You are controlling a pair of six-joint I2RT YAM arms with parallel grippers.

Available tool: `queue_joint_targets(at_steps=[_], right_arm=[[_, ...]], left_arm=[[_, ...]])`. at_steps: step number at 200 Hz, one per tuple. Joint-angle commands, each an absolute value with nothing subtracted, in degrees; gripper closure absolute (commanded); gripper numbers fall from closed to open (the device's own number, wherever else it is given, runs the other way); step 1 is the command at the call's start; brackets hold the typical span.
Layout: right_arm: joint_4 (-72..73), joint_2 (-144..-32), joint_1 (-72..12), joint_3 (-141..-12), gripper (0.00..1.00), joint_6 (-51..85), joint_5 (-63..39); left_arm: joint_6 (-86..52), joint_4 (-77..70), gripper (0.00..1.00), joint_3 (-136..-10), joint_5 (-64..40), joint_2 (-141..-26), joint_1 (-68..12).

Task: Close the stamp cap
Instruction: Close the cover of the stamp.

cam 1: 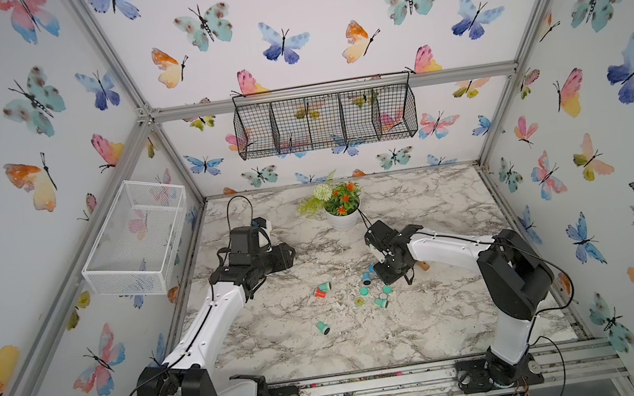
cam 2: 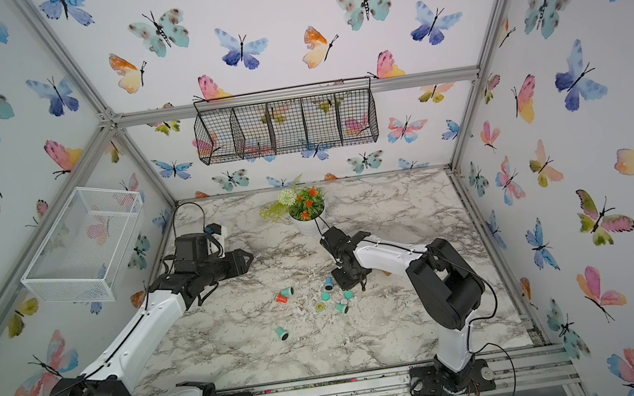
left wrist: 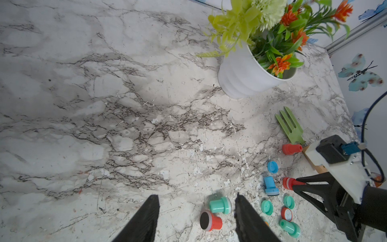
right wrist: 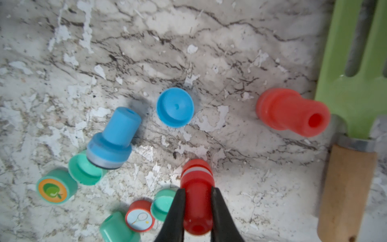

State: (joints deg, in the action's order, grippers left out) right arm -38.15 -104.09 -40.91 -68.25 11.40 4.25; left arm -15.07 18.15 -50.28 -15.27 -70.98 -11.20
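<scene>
right gripper (right wrist: 198,191): jaws narrow, clamped on the handle of a red stamp (right wrist: 196,174), with the stamp's wide end pointing down toward the marble table (cam 1: 427,317). a white band shows just behind that end. cannot tell whether a cap sits there, half seated, or none.

left gripper (left wrist: 196,196): jaws part-way apart, holding nothing, hanging over a teal stamp (left wrist: 219,206) and a second red stamp (left wrist: 210,221) that lie on their sides.

clutter under the held stamp:
- red cap (right wrist: 139,218) with a racket sticker, sticker side up
- two teal caps (right wrist: 85,169) (right wrist: 162,204)
- blue stamp (right wrist: 114,138), tipped against a teal cap
- blue cap (right wrist: 175,107), lying by itself
- third red stamp (right wrist: 291,112), just beside a green garden fork (right wrist: 354,83)

risks, as judged:
- the grip is on the slim round handle only. a downward press could swing or slip the stamp in the jaws, so the cap goes on crooked.
- the red cap appears to lie mouth down. pressing onto it would only skid it. it probably needs turning or holding by the left gripper.
- the caps lie tight together. a descent could seat the wrong colour or scatter the neighbours.
- the free-lying stamps are round and may roll if nudged.
- both grippers working this small patch could collide.
</scene>
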Motion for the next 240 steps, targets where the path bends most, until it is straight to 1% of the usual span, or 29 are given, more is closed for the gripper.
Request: queue_joint_targets(at_steps=[1, 35, 108, 184, 240], right_arm=[[-39.76, -105.39, -40.69, -67.34, 0.96, 11.35, 3.25], [-41.28, -106.23, -40.69, -67.45, 0.96, 10.5, 3.49], [-50.39, -111.36, -40.45, -71.01, 0.96, 6.89, 2.83], [-48.16, -119.03, -39.38, -69.88, 0.96, 5.01, 0.05], [-47.2, -124.13, -39.38, -69.43, 0.97, 5.13, 1.72]], left_arm=[[-15.29, 17.75, 0.39, -50.3, -15.07, -71.36, -10.9], [-14.94, 17.72, 0.39, -50.27, -16.03, -71.28, -10.9], [-14.68, 17.62, 0.39, -50.11, -18.01, -71.72, -10.9], [-14.5, 17.4, 0.39, -50.1, -18.19, -71.52, -10.9], [-14.42, 17.44, 0.39, -50.18, -18.1, -71.65, -10.9]])
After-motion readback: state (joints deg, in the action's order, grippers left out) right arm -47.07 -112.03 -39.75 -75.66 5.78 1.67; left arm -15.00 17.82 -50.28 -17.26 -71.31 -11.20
